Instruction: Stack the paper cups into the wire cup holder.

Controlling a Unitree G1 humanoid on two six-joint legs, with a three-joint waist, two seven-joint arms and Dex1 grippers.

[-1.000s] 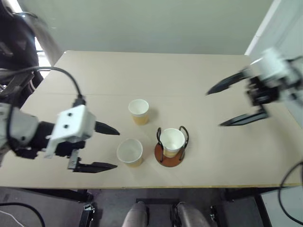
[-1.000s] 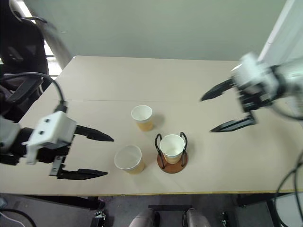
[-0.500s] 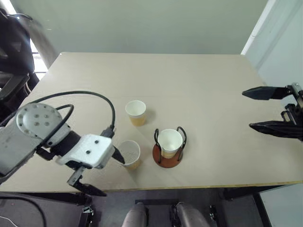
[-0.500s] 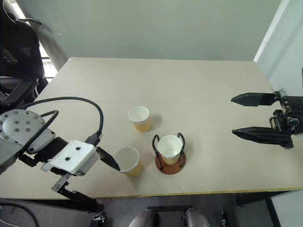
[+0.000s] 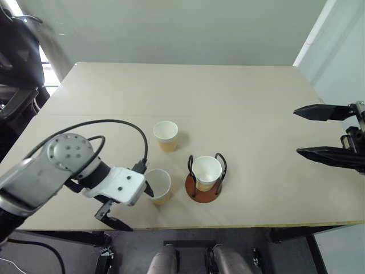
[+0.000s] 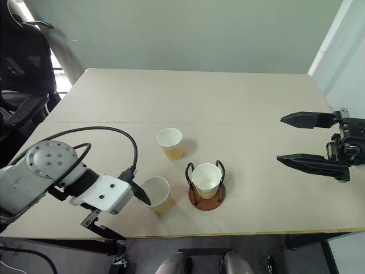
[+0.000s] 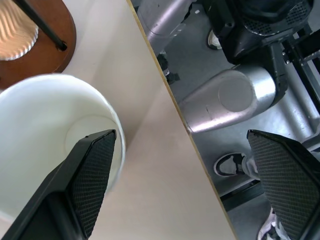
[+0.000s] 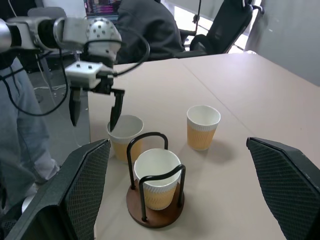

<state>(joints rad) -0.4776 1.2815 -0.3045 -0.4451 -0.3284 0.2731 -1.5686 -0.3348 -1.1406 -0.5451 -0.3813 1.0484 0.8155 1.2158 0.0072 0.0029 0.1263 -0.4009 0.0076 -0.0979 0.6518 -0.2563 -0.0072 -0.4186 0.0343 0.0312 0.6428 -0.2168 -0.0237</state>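
Left gripper: left gripper [image 6: 122, 211] hangs wide open over the table's front edge, one finger dipped inside the near cup [image 6: 154, 194], the other outside it, past the edge. Nothing is pinched yet.
Right gripper: right gripper [image 6: 299, 145] spread wide and empty, hovering off at the right end of the table [image 6: 239, 108], well apart from every cup.
Near cup: upright, close to the front edge, just beside the wire cup holder [image 6: 206, 184] on its left. This looks like the one about to be taken.
Far cup: far cup [image 6: 170, 142] stands upright behind those two, a little toward the table's middle, free on all sides.
Holder: disc base flat on the table, two black wire loops upright, with one seated cup [image 6: 207, 180] already standing inside them. Judging from that, two remain to be stacked.
Handling: thin paper, very light, easily crushed or tipped. A gentle pinch across the wall just under the rolled rim should do; squeeze hard and the mouth goes oval and won't nest.
Risk: so near the edge, a nudge could knock the near cup off.
Left wrist view: shows that finger over the cup's white bottom [image 7: 60, 140], with the holder's base [image 7: 47, 47] just beside the cup.
Right wrist view: shows all three cups from the side, ribbed tan walls, and a seated person [image 8: 145, 25] beyond the table.
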